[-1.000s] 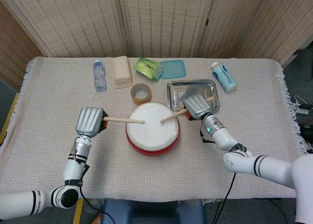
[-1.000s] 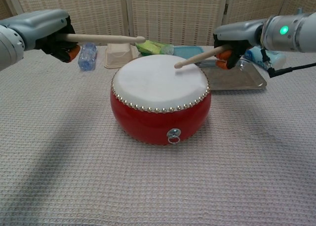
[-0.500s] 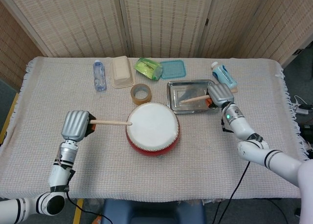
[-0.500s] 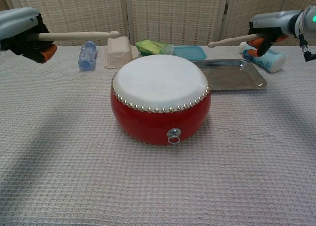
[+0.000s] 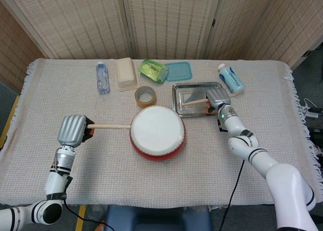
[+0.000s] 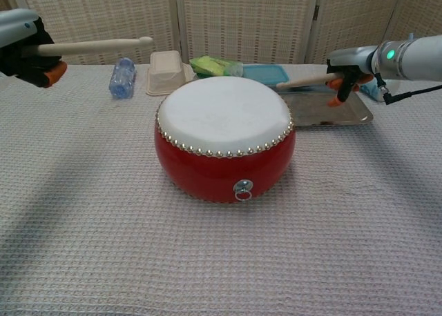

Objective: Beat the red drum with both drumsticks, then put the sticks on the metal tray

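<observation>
The red drum (image 5: 157, 132) (image 6: 224, 136) with a white skin stands mid-table. My left hand (image 5: 73, 129) (image 6: 24, 38) is left of it and grips a wooden drumstick (image 5: 110, 125) (image 6: 97, 45) that points toward the drum, its tip near the drum's left rim. Over the right part of the metal tray (image 5: 187, 108) (image 6: 324, 114), my right hand (image 5: 216, 96) (image 6: 349, 67) holds the other drumstick (image 5: 194, 102) (image 6: 304, 81). That stick lies low over the tray, pointing left.
Behind the drum sit a tape roll (image 5: 145, 96), a clear bottle (image 5: 102, 77), a beige box (image 5: 125, 73), a green packet (image 5: 153, 69) and a teal lid (image 5: 178, 71). A white and blue bottle (image 5: 231, 79) lies right of the tray.
Both sticks have left the drum skin. My left hand pulled back to the left with its stick. My right hand swung right and then settled lower over the tray.
</observation>
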`<state>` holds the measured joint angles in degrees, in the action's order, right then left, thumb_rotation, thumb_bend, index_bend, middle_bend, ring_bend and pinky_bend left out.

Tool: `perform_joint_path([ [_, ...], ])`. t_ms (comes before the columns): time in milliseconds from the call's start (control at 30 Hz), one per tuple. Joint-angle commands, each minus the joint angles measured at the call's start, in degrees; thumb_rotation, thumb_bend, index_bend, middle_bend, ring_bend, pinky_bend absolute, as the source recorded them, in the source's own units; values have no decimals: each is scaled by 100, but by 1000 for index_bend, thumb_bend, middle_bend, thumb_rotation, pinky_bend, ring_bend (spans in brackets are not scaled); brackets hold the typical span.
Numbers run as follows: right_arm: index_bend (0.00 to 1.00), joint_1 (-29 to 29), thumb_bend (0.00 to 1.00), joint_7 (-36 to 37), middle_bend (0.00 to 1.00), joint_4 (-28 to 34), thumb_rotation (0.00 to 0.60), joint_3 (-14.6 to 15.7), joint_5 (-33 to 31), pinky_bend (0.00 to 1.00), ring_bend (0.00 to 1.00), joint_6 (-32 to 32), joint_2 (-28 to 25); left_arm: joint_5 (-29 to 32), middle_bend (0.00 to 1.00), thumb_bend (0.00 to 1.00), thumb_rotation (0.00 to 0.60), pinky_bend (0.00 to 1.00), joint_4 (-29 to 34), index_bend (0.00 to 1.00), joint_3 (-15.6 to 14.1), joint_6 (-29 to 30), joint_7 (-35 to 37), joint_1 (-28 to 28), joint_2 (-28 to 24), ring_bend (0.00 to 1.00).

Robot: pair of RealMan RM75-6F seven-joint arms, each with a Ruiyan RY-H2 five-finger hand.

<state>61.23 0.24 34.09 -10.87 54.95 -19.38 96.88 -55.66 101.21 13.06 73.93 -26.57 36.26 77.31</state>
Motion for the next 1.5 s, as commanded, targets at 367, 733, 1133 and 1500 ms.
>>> perform_joint_path([
  [367, 542, 382, 191, 488, 529, -1425, 600, -294, 350, 676, 415, 796, 827, 66, 1000, 647, 600, 1000, -65, 1000, 87, -76, 101, -65, -94, 1000],
  [733, 378, 384, 191, 711, 420, -1785, 600, -381, 672, 591, 297, 971, 962, 27, 1000, 648, 600, 1000, -105, 1000, 110, -106, 126, -83, -91, 1000],
  [1133, 283, 242, 192, 934, 385, -1400, 600, -451, 982, 547, 261, 907, 652, -87, 1000, 647, 600, 1000, -63, 1000, 107, -67, 101, -103, -71, 1000],
  [1500, 311, -533, 190, 1445, 386, 1851, 600, -607, 1605, 484, 262, -662, -1327, -334, 1000, 647, 600, 1000, 141, 1000, 86, -73, 119, -100, -120, 1000],
])
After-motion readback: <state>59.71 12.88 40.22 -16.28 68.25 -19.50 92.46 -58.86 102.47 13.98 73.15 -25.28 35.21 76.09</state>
